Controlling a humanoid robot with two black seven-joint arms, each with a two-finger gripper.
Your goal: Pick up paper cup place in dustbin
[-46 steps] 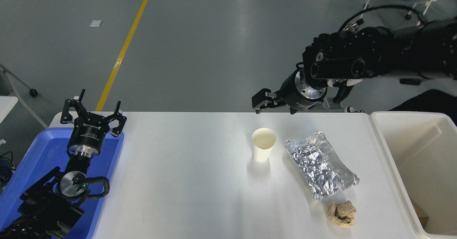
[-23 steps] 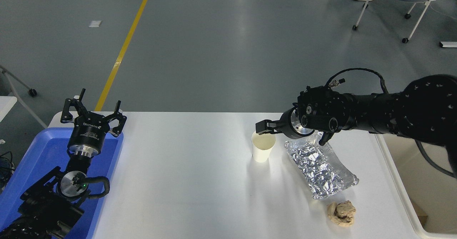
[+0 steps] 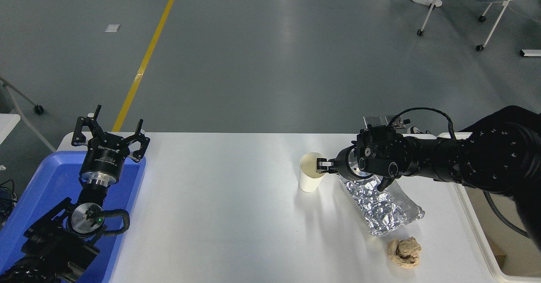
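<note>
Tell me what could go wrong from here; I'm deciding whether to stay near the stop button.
1. The right gripper meets the small white paper cup at its rim from the side; a thin paper wall may buckle or tip over.
2. The right arm hangs low above the crumpled silver foil tray, so lifting could drag it.
3. The path to the large cream-white plastic dustbin crosses that foil; a weak rim grip might drop the cup.

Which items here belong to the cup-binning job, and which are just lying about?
Belong to the job:
paper cup
dustbin
right end effector, at the cup's rim

Lying about:
crumpled foil tray
tan paper wad
blue tray
</note>
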